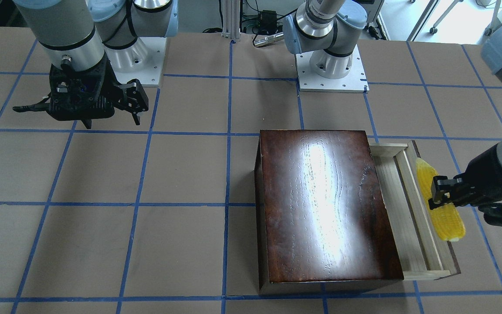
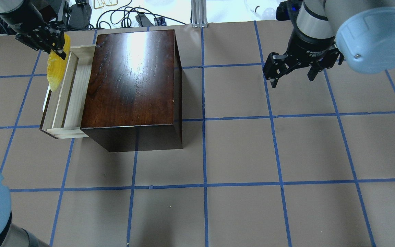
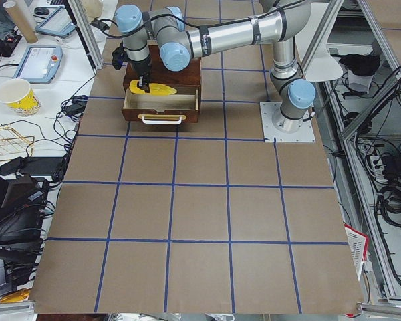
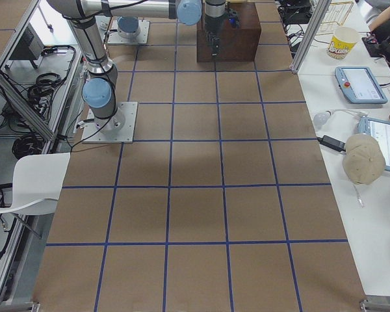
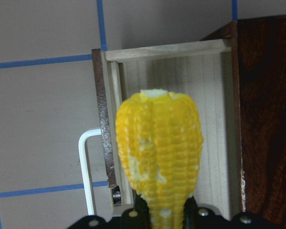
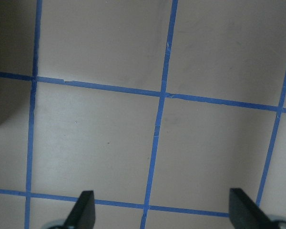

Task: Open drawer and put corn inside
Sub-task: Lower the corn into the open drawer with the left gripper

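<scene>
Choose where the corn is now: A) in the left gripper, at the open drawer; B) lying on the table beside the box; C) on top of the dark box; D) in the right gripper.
A: the left gripper is shut on the corn at the pulled-out drawer; the right gripper is open and empty.

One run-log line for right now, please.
drawer: open | corn: in left gripper, over the drawer, not yet released | right gripper: open, empty, apart from wooden box
</scene>
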Controlling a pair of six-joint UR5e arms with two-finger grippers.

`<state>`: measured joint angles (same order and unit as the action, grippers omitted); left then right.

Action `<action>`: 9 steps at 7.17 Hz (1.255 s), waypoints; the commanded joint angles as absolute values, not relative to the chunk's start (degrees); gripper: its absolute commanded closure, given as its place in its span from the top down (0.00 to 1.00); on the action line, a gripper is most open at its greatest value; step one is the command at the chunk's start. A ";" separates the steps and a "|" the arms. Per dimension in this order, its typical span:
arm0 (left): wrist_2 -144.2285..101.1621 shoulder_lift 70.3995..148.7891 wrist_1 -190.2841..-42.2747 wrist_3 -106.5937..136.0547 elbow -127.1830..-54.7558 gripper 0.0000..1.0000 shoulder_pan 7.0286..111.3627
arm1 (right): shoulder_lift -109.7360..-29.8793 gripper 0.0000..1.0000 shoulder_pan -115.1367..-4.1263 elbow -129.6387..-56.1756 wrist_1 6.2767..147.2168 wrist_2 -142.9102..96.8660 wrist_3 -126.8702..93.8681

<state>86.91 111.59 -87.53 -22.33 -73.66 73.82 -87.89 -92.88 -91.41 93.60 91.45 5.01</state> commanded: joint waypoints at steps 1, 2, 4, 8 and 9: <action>86.92 112.06 -87.01 -22.94 -76.19 0.07 74.00 | -87.89 1.00 -92.90 -91.41 93.60 91.49 5.01; 86.66 112.76 -86.92 -23.03 -76.55 0.13 74.00 | -87.89 1.00 -92.90 -91.41 93.60 91.49 5.01; 86.57 114.34 -85.61 -23.73 -77.69 0.13 73.92 | -87.89 1.00 -92.72 -91.41 93.60 91.49 5.01; 86.66 117.06 -82.98 -25.05 -78.05 0.36 73.65 | -87.89 1.00 -92.90 -91.41 93.60 91.49 5.01; 86.57 117.51 -82.88 -25.05 -78.05 0.41 73.65 | -87.89 1.00 -92.90 -91.41 93.60 91.49 5.01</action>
<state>86.64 116.80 -83.40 -24.93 -78.00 73.69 -87.89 -92.90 -91.41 93.60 91.49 5.01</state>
